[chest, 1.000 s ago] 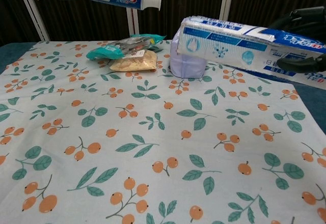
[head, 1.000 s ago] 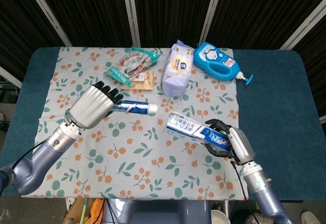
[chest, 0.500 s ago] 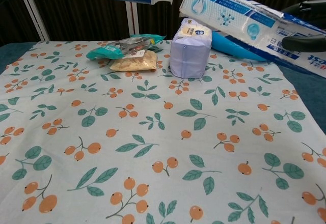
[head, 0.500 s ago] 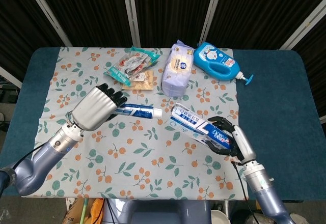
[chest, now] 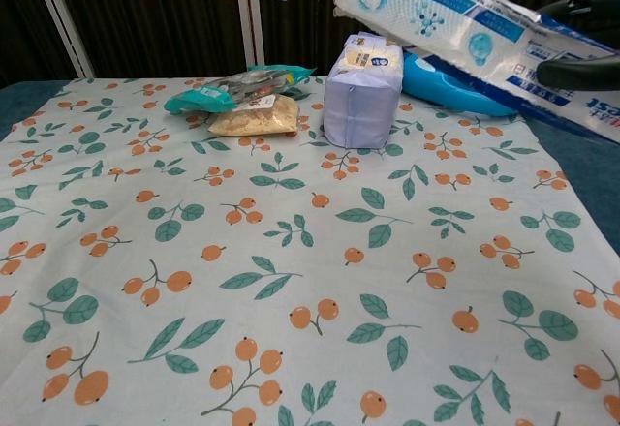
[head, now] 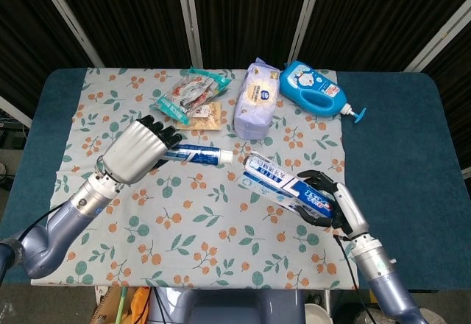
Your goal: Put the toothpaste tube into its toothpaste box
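head view shows both hands (head: pixel 136 149) (head: pixel 327 202); chest view only fingers (chest: pixel 581 8).

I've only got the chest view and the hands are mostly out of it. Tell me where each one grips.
Observer: From the head view, the left hand grips the tail end of the toothpaste tube, and the cap points to the robot's right.
Operator: Now the other one.
Observer: The right hand holds the toothpaste box by its right end. The left end is free and faces the cap.
Operator: Say whether cap and box touch.
Observer: They are apart. From above, a strip of tablecloth shows between them.
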Controlling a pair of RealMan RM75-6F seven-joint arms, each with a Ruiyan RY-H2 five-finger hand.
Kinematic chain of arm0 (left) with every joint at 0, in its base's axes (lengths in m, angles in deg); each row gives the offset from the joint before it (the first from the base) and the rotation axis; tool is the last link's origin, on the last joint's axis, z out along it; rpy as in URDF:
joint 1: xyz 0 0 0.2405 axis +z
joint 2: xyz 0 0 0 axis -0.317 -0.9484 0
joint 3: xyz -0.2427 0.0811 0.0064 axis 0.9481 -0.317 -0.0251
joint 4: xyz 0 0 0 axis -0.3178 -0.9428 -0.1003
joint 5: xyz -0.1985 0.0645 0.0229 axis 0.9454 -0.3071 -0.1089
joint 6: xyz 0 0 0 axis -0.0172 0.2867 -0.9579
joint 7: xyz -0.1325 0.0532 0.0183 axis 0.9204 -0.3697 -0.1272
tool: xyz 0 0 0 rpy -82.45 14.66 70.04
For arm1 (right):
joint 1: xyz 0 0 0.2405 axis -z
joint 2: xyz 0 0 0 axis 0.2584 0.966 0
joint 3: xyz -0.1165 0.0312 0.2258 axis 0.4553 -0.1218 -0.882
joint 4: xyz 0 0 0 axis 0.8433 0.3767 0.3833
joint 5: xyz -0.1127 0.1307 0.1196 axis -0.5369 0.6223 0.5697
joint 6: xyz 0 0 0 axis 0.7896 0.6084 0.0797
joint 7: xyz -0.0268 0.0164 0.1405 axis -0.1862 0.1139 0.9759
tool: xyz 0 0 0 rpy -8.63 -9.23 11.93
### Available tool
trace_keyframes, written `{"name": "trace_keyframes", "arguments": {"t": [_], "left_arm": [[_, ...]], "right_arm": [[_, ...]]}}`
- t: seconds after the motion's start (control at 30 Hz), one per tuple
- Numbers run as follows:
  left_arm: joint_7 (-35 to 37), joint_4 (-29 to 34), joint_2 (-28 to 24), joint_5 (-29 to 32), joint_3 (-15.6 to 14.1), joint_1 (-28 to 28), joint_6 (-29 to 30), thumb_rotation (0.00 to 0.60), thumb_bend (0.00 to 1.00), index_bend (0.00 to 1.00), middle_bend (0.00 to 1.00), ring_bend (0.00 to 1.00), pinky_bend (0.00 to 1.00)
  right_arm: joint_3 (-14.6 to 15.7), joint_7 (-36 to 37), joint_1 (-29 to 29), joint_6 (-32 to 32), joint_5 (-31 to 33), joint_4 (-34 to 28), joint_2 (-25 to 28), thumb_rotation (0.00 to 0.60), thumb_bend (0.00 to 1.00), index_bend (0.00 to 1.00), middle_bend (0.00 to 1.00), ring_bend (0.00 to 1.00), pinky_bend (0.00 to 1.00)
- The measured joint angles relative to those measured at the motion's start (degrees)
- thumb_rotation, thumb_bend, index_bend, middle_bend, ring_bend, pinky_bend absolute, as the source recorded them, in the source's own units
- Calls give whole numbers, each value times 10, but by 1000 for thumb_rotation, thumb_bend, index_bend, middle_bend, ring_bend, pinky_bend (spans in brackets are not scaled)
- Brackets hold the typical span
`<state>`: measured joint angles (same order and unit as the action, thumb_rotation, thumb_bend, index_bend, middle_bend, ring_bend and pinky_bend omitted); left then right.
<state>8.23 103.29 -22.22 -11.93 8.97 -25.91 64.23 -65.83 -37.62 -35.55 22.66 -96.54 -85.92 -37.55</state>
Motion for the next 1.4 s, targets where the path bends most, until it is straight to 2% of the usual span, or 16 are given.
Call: {"name": "trace_keyframes", "arguments": {"t": [0.87, 1.13, 1.4], "left_arm": [[-11, -9, 36, -20, 4, -49, -29, 600, 436, 632, 695, 675, 641], [-16, -33, 50, -35, 27, -92, -46, 600, 436, 629, 692, 674, 641], [-31, -28, 59, -44, 45, -136, -75, 600, 436, 616, 671, 656, 637]], "right_arm": [[2, 30, -1, -13, -12, -14, 13, 600, 324, 296, 458, 433, 335], [3, 56, -1, -19, -26, -16, 19, 600, 324, 296, 458, 433, 335], [0, 97, 0, -18, -42, -15, 24, 600, 324, 296, 458, 433, 335]]}}
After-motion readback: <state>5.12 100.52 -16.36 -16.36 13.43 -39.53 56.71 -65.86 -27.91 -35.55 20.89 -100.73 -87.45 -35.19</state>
